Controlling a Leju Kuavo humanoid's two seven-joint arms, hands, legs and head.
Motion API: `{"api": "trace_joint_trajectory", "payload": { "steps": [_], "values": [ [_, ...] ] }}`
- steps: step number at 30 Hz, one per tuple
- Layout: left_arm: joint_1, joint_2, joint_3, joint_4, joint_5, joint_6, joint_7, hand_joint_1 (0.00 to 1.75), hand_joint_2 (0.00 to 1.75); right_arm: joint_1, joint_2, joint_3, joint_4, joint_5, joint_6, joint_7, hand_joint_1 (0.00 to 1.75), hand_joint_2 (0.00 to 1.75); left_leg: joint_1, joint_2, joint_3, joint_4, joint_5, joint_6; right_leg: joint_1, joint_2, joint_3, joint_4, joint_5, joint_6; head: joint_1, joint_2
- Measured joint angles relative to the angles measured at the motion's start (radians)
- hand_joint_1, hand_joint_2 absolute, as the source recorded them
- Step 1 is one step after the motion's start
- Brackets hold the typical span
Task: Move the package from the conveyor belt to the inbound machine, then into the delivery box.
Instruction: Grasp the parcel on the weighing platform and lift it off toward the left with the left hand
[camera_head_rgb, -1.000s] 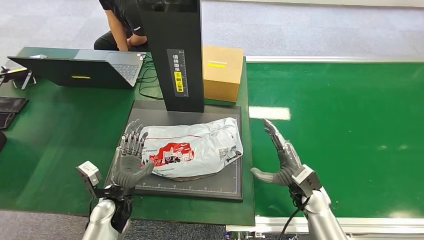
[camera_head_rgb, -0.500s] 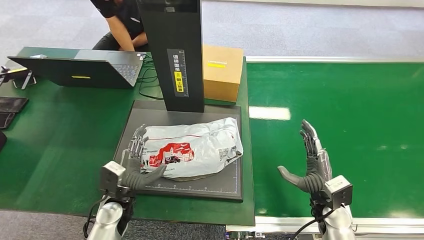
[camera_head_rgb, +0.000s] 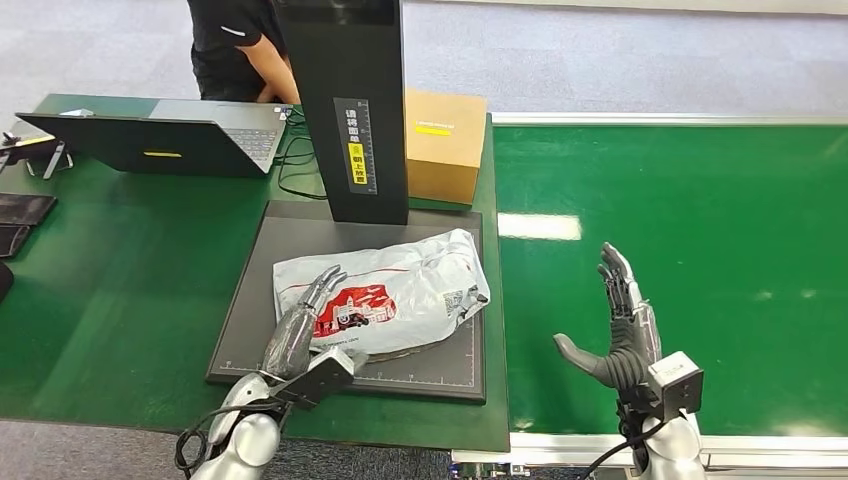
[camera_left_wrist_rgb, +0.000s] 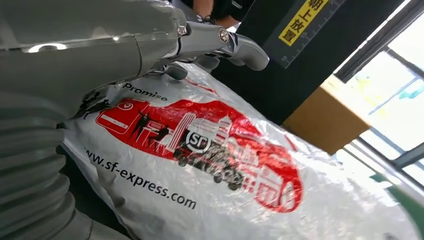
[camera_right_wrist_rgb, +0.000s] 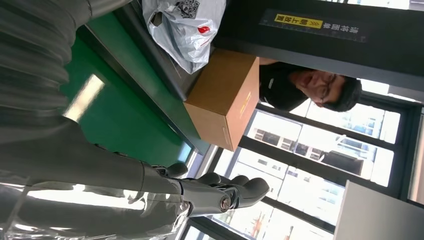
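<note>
The left hand (camera_head_rgb: 300, 325) lies with its fingers stretched out flat along the near left edge of the package (camera_head_rgb: 385, 295), touching the plastic and gripping nothing, while the right hand (camera_head_rgb: 620, 335) stands upright and open over the green conveyor belt (camera_head_rgb: 700, 220), fingers spread, well apart from the package. In the head view the white plastic package with its red print rests on the dark scanning plate (camera_head_rgb: 250, 300) of the inbound machine, in front of the machine's black upright column (camera_head_rgb: 350, 110). A brown cardboard box (camera_head_rgb: 443, 145) stands on the table (camera_head_rgb: 120, 270) just behind and to the right of the column, a laptop (camera_head_rgb: 170, 140) sits at the far left, and a person in black (camera_head_rgb: 235, 50) is behind the table. In the left wrist view the left hand (camera_left_wrist_rgb: 165, 45) has its straight fingers (camera_left_wrist_rgb: 240, 47) lying over the top of the package (camera_left_wrist_rgb: 200, 165), whose red picture and "sf-express" lettering face the camera, with the column (camera_left_wrist_rgb: 280, 65) and the cardboard box (camera_left_wrist_rgb: 325, 120) beyond. In the right wrist view the right hand (camera_right_wrist_rgb: 200, 192) is open with nothing in it, above the green belt (camera_right_wrist_rgb: 115, 120), and the package (camera_right_wrist_rgb: 182, 27), the cardboard box (camera_right_wrist_rgb: 222, 97) and the person (camera_right_wrist_rgb: 300, 90) lie farther off.
</note>
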Motion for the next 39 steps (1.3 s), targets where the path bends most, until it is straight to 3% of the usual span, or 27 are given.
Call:
{"api": "trace_joint_trajectory", "payload": {
  "steps": [2, 3, 6, 7, 9, 11, 15, 30, 34, 39],
  "values": [
    [0.0, 0.002, -0.004, 0.0, -0.033, 0.011, 0.016, 0.02, 1.75, 0.0, 0.005, -0.001, 0.0, 0.004, 0.005, 0.005, 0.0, 1.75, 0.0, 0.0, 0.0, 0.0, 0.0, 0.0, 0.0, 0.0, 0.0, 0.0, 0.0, 0.0, 0.0, 0.0],
    [0.0, 0.003, -0.005, 0.0, -0.045, 0.014, 0.022, 0.17, 1.75, 0.0, 0.007, -0.001, 0.0, 0.006, 0.006, 0.006, 0.0, 1.75, 0.0, 0.0, 0.0, 0.0, 0.0, 0.0, 0.0, 0.0, 0.0, 0.0, 0.0, 0.0, 0.0, 0.0],
    [0.0, 0.005, -0.006, 0.0, -0.07, 0.017, 0.03, 1.35, 1.75, 0.0, 0.013, -0.004, 0.0, 0.01, 0.007, 0.007, 0.0, 1.75, 0.0, 0.0, 0.0, 0.0, 0.0, 0.0, 0.0, 0.0, 0.0, 0.0, 0.0, 0.0, 0.0, 0.0],
    [0.0, 0.005, -0.006, 0.0, -0.075, 0.017, 0.031, 1.63, 1.75, 0.0, 0.015, -0.005, 0.0, 0.013, 0.007, 0.008, 0.0, 1.75, 0.0, 0.0, 0.0, 0.0, 0.0, 0.0, 0.0, 0.0, 0.0, 0.0, 0.0, 0.0, 0.0, 0.0],
    [0.0, 0.006, -0.006, 0.0, -0.081, 0.018, 0.033, 1.75, 1.75, 0.0, 0.017, -0.007, 0.0, 0.017, 0.006, 0.009, 0.0, 1.75, 0.0, 0.0, 0.0, 0.0, 0.0, 0.0, 0.0, 0.0, 0.0, 0.0, 0.0, 0.0, 0.0, 0.0],
    [0.0, 0.006, -0.005, 0.0, -0.085, 0.019, 0.033, 1.75, 1.75, 0.0, 0.018, -0.008, 0.0, 0.022, 0.005, 0.01, 0.0, 1.75, 0.0, 0.0, 0.0, 0.0, 0.0, 0.0, 0.0, 0.0, 0.0, 0.0, 0.0, 0.0, 0.0, 0.0],
    [0.0, 0.006, -0.002, 0.0, -0.091, 0.017, 0.034, 1.75, 1.75, -0.001, 0.02, -0.008, 0.0, 0.027, 0.005, 0.012, 0.0, 0.0, 0.0, 0.0, 0.0, 0.0, 0.0, 0.0, 0.0, 0.0, 0.0, 0.0, 0.0, 0.0, 0.0, 0.0],
    [0.0, 0.006, 0.006, 0.0, -0.073, -0.006, 0.022, 1.72, 1.75, -0.002, 0.023, -0.008, 0.0, 0.028, 0.005, 0.013, 0.0, 0.0, 0.0, 0.0, 0.0, 0.0, 0.0, 0.0, 0.0, 0.0, 0.0, 0.0, 0.0, 0.0, 0.0, 0.0],
    [0.002, 0.006, 0.008, 0.0, -0.045, -0.01, 0.008, 0.0, 1.75, -0.002, 0.023, -0.008, 0.0, 0.028, 0.005, 0.013, 0.0, 0.0, 0.0, 0.0, 0.0, 0.0, 0.0, 0.0, 0.0, 0.0, 0.0, 0.0, 0.0, 0.0, 0.0, 0.0],
    [0.006, 0.006, 0.013, 0.0, 0.024, -0.03, -0.019, 0.0, 1.75, -0.002, 0.025, -0.009, 0.0, 0.03, 0.005, 0.013, 0.0, 0.0, 0.0, 0.0, 0.0, 0.0, 0.0, 0.0, 0.0, 0.0, 0.0, 0.0, 0.0, 0.0, 0.0, 0.0]
  ]
}}
